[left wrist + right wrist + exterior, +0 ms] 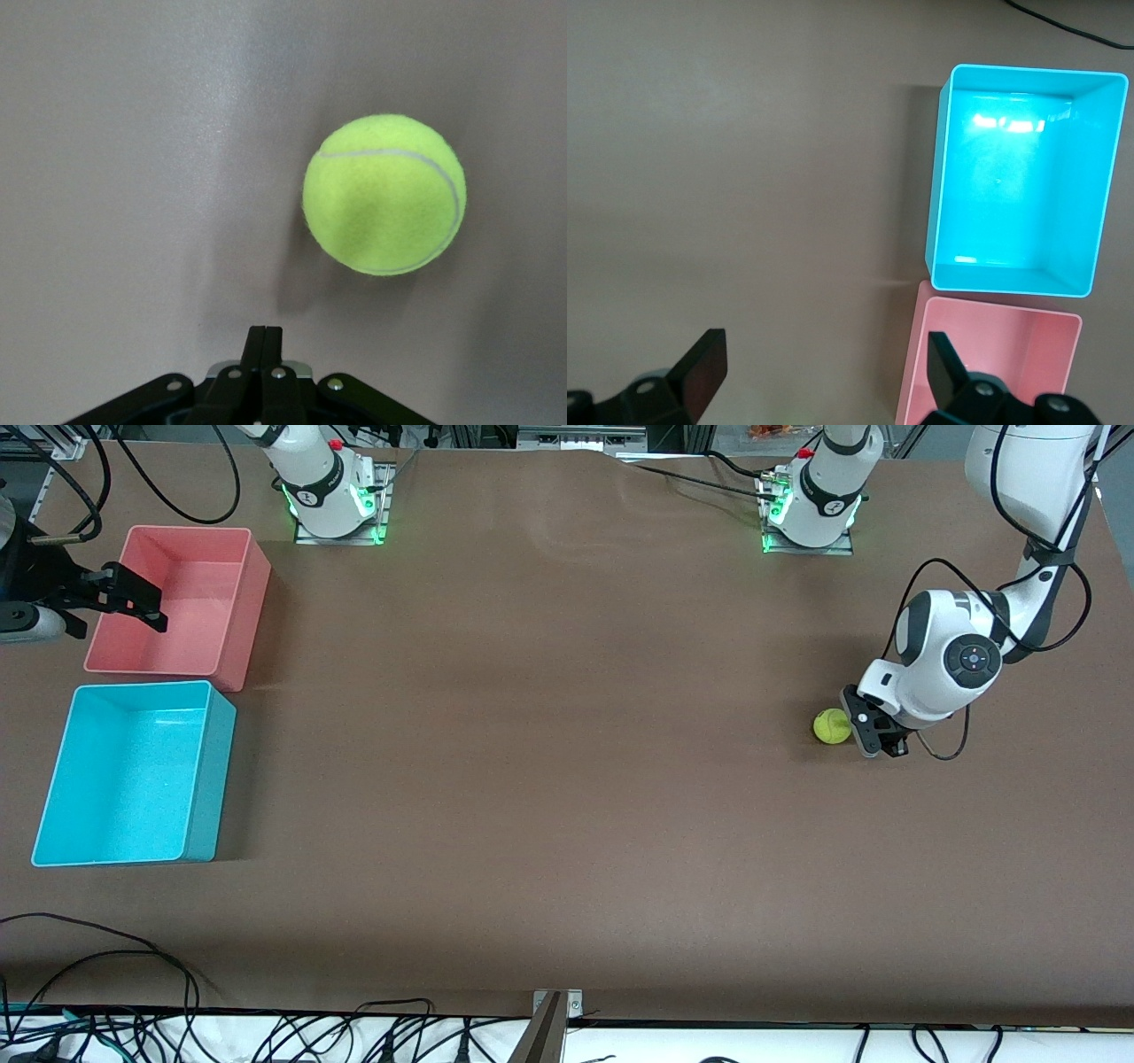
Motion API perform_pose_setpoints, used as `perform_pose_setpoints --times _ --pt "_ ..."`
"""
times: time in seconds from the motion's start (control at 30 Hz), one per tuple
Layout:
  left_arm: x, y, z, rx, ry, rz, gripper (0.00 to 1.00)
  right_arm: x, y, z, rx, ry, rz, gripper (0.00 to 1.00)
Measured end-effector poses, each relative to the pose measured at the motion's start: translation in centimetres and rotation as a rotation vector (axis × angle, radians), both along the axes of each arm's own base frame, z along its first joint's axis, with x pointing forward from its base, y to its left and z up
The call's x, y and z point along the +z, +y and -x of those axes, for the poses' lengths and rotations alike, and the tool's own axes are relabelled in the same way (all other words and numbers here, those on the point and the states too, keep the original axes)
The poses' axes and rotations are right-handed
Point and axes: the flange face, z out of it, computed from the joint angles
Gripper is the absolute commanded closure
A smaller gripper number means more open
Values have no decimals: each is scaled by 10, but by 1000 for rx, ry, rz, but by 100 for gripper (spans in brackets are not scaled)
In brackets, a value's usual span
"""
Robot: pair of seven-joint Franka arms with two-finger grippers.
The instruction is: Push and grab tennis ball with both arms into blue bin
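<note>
Yellow ball (831, 726) touches the closed left gripper (873, 737); off-centre push may roll it sideways. Right gripper (133, 602), wide, waits over pink bin (232, 615).

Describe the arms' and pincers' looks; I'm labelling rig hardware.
Both arms are white, rounded, jointed shells with black bands; their bases glow green. The left arm has a round black button pad and trailing black cables. The left pincer and right pincer are black, two-fingered.

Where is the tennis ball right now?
The tennis ball lies on the brown table at the left arm's end, right beside the shut left gripper. The pink bin sits at the right arm's end.
</note>
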Motion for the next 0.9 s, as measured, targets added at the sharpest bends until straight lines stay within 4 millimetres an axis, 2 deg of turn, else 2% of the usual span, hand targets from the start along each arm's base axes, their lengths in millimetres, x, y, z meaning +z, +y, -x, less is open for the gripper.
perform_pose_setpoints --times 0.27,0.37,0.43,0.57,0.77,0.83,0.9 --pt "-6 -14 3 13 11 22 100 0 0 0 0 0 0 0" --pt "-7 -32 3 43 10 48 100 0 0 0 0 0 0 0" --pt "-7 -50 3 74 5 61 100 0 0 0 0 0 0 0" --pt "-4 -102 4 171 -14 81 100 0 0 0 0 0 0 0" --pt "19 -216 5 336 -75 128 100 0 0 0 0 0 0 0" --pt "27 -241 6 365 -82 137 100 0 0 0 0 0 0 0" --pt "31 -253 6 381 -82 137 100 0 0 0 0 0 0 0"
